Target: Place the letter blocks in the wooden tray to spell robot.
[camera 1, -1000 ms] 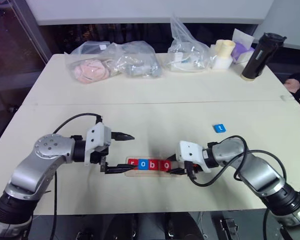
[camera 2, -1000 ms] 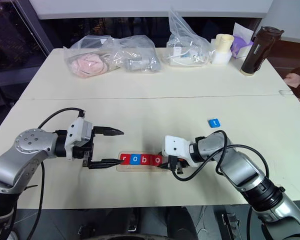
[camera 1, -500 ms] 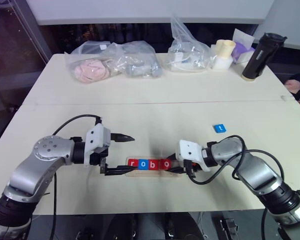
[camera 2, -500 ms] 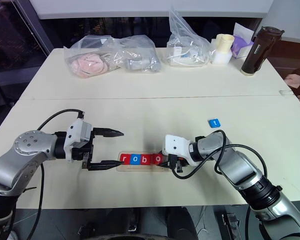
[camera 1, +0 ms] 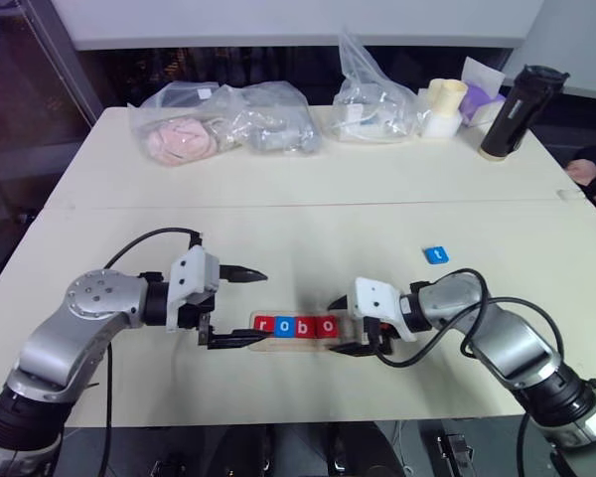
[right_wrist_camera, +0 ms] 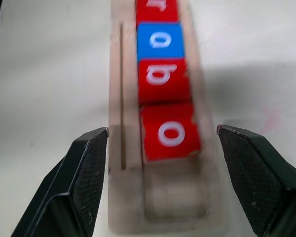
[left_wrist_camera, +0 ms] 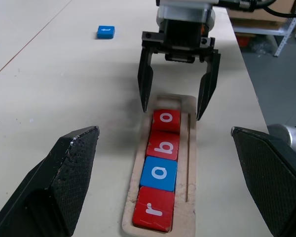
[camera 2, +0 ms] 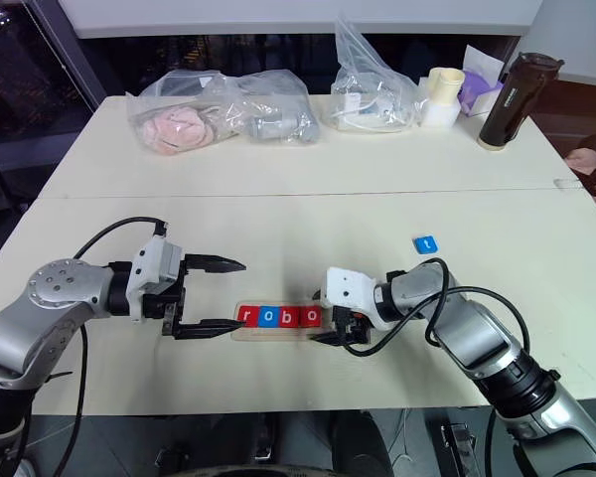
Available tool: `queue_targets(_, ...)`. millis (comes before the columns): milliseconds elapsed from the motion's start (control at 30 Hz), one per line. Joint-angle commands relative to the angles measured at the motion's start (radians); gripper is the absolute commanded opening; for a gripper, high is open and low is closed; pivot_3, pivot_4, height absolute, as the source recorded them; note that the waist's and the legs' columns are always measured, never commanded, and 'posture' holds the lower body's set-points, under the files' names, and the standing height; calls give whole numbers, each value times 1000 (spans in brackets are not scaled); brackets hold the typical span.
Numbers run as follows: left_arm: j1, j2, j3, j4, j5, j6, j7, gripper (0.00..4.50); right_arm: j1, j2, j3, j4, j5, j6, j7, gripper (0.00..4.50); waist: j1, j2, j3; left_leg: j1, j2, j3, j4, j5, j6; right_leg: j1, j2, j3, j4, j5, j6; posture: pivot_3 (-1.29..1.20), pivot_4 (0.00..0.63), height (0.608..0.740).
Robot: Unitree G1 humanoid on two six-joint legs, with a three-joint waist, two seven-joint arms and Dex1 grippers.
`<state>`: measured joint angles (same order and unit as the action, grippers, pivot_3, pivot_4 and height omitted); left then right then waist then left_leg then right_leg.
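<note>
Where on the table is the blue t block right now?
The blue t block lies alone on the bare table, on the robot's right, beyond the right gripper and well apart from the wooden tray.

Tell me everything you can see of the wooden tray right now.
The long narrow pale-wood tray lies flat on the cream table, between the two end effectors. Its shallow slot holds four square tiles in a row: red r, blue o, red b, red o. The last space, at the right end effector, is empty. A thin groove runs alongside the slot.
</note>
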<state>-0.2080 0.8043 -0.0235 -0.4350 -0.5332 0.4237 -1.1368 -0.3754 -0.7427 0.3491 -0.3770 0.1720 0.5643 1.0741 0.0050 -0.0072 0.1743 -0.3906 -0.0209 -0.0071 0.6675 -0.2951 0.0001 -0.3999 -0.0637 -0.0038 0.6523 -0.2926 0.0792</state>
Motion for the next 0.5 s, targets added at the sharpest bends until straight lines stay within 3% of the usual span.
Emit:
queue_targets(33, -3, 8, 21, -14, -7, -13, -3, 4500, -20, -10, -75, -38, 28, 17, -22, 3581, 0, 0, 0, 0, 0, 0, 0, 0, 0, 0, 0, 0, 0, 0, 0, 0, 150, 740)
queue_targets(233, -14, 2, 11, -9, -5, -13, -6, 4500, -20, -20, -117, 79, -48, -79, -95, 3581, 0, 0, 0, 0, 0, 0, 0, 0, 0, 0, 0, 0, 0, 0, 0, 0, 150, 740)
queue_targets(500, -17, 4, 13, -5, -3, -16, -10, 4500, -79, 1, -286, 328, -126, -125, -350, 3581, 0, 0, 0, 0, 0, 0, 0, 0, 0, 0, 0, 0, 0, 0, 0, 0, 150, 740)
